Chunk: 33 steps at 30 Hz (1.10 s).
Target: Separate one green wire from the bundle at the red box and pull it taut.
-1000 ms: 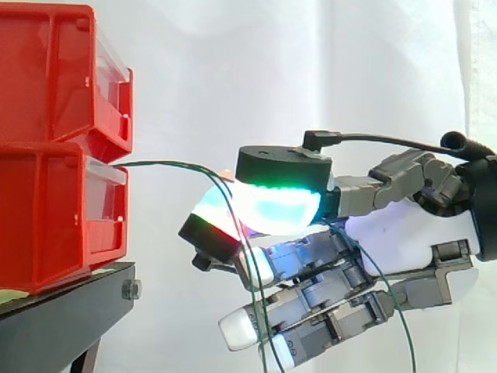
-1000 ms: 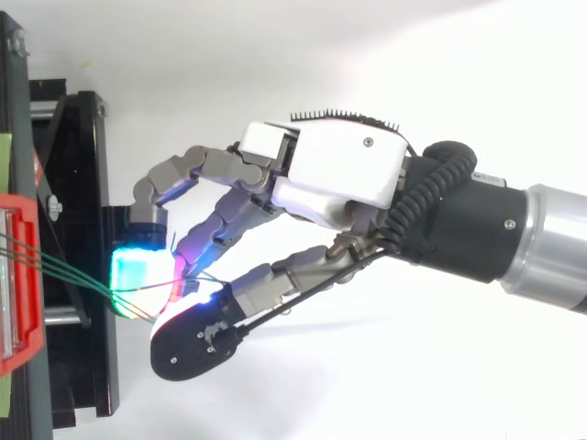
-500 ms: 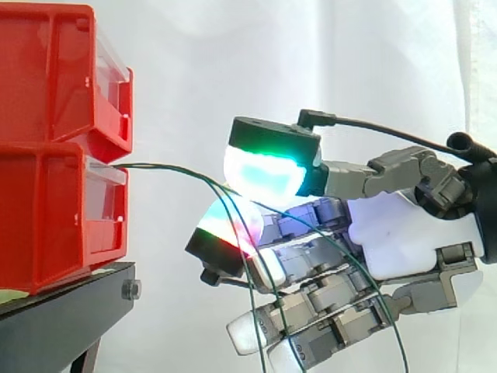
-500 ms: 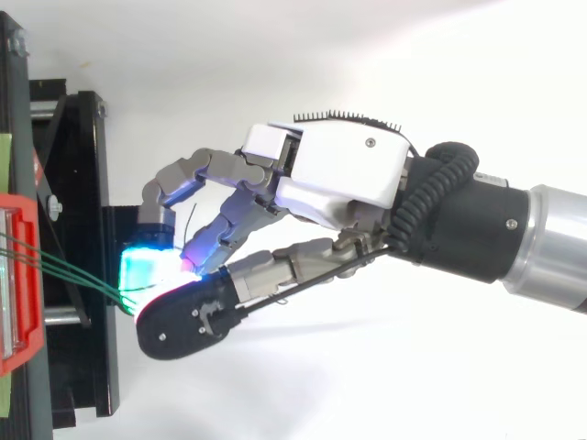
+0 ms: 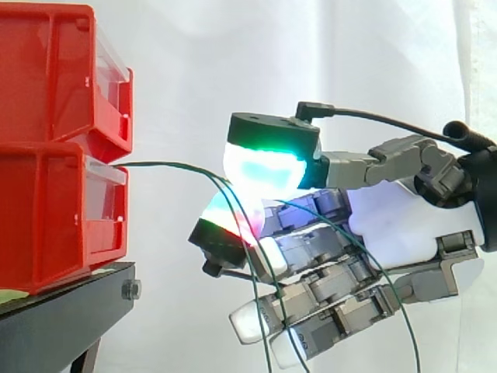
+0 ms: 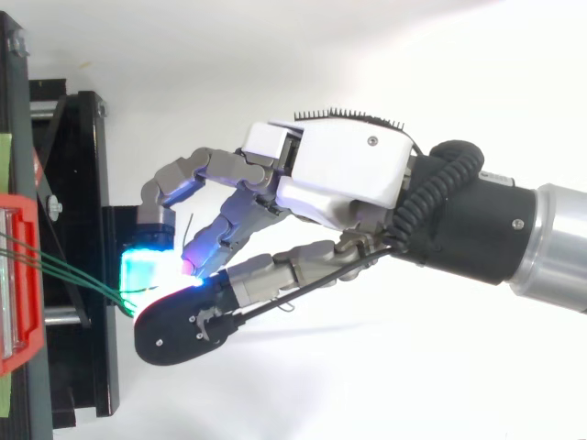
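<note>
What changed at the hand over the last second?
The thumb of the hand rose and swung toward the red bins. It now sits over the glowing fingertip, with the green wires pinched between them. The wires still sag, not taut; bins and stand have not moved.

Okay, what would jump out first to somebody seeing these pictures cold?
The hand, mid-frame, with its pads glowing cyan, green and red as they pinch thin green wires. Those wires run level from the lower of two stacked red bins at the left, then droop past the hand.
</note>
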Available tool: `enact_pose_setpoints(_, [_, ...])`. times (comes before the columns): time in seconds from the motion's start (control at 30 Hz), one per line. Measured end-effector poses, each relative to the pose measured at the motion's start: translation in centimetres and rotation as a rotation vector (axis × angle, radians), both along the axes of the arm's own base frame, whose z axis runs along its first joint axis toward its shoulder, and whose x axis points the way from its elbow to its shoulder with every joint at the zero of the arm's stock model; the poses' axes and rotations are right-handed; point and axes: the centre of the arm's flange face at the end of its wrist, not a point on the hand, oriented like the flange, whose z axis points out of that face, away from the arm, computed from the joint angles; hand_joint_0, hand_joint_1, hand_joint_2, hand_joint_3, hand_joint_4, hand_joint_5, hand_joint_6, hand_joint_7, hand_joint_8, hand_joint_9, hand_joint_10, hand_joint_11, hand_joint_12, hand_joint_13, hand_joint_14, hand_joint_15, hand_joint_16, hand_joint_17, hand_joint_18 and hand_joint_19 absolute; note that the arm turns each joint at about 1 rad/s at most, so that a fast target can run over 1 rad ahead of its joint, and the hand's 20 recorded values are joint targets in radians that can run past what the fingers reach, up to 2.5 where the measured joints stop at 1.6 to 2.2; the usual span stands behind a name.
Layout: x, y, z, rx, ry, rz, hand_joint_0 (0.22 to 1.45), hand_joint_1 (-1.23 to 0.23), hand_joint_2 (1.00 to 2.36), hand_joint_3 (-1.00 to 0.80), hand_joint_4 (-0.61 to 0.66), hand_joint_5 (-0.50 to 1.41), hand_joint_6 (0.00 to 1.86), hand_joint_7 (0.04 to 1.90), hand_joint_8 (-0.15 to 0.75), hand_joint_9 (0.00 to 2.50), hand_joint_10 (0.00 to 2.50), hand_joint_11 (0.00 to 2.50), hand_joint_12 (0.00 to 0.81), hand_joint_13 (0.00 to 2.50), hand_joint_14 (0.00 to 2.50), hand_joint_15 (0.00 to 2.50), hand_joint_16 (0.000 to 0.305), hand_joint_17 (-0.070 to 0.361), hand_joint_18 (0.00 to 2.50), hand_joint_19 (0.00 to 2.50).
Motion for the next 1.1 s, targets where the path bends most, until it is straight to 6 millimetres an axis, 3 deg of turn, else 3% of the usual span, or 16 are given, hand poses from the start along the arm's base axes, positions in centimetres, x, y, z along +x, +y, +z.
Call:
enact_pose_setpoints(0.13, [0.0,0.0,0.3,-0.002,0.010,0.001,0.74,-0.94,1.00,-0.50,-0.01,-0.17,0.93,1.00,0.209,1.06,0.02,0.69,0.339,0.85,0.02,0.50,0.048,0.108,0.75,0.47])
enact_pose_setpoints(0.23, [-0.1,0.0,0.5,-0.004,0.018,0.001,0.69,-0.93,1.00,-0.50,0.04,-0.17,0.93,0.99,0.211,1.08,0.02,0.70,0.340,0.86,0.02,0.51,0.048,0.107,0.75,0.48])
enact_pose_setpoints(0.43, [-0.2,-0.2,0.9,-0.008,0.037,0.000,0.54,-0.77,1.00,-0.50,0.07,-0.16,0.90,0.96,0.225,1.12,0.02,0.71,0.355,0.88,0.02,0.52,0.052,0.116,0.76,0.51])
enact_pose_setpoints(0.67, [-0.3,-0.4,1.8,-0.012,0.058,-0.002,0.51,-0.62,1.00,-0.50,0.08,-0.16,0.88,0.96,0.238,1.14,0.02,0.70,0.365,0.88,0.02,0.53,0.054,0.121,0.75,0.53])
enact_pose_setpoints(0.83, [-0.5,-0.4,2.1,-0.016,0.079,-0.002,0.55,-0.64,1.00,-0.49,0.07,-0.16,0.88,0.99,0.234,1.14,0.02,0.70,0.357,0.87,0.02,0.54,0.052,0.116,0.73,0.53])
enact_pose_setpoints(1.1, [-0.6,-0.5,2.3,-0.019,0.090,-0.002,0.58,-0.74,1.02,-0.23,0.05,-0.15,0.90,1.05,0.231,1.14,0.02,0.71,0.353,0.87,0.02,0.53,0.050,0.113,0.73,0.52])
